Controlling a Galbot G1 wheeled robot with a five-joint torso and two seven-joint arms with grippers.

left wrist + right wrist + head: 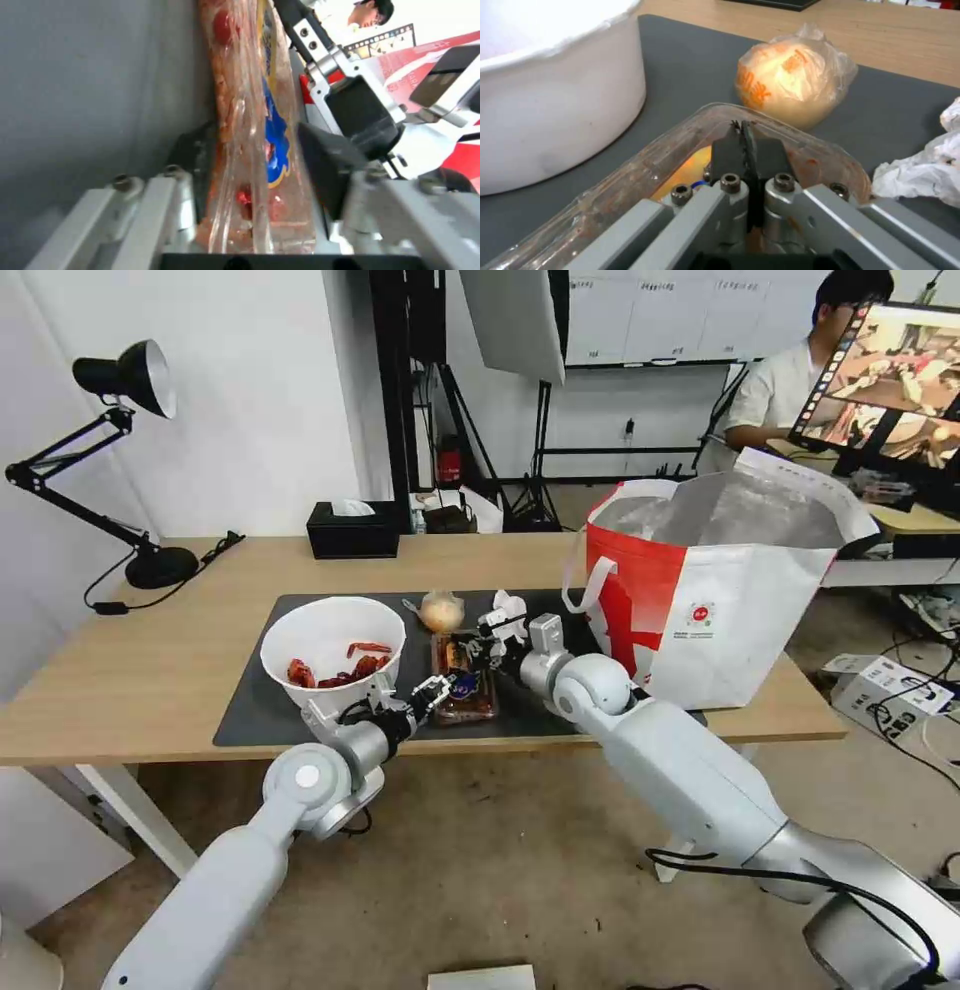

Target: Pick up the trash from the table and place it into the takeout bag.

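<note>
Straddling the near end of your clear plastic tray of reddish-brown food remains on the dark grey mat [250,710], the left gripper [432,690] stands partly open, the right gripper [490,642] pinches its far rim, and the white-and-red takeout bag [720,600] stands beyond on the light-wood tabletop [140,660].

White, red and dark grey on light wood

White bowl [332,655] holds red scraps; takeout bag [715,615] is white-and-red, silver inside; the mat [250,700] is dark grey; wrapped lump [787,88] is orange-yellow.
</note>
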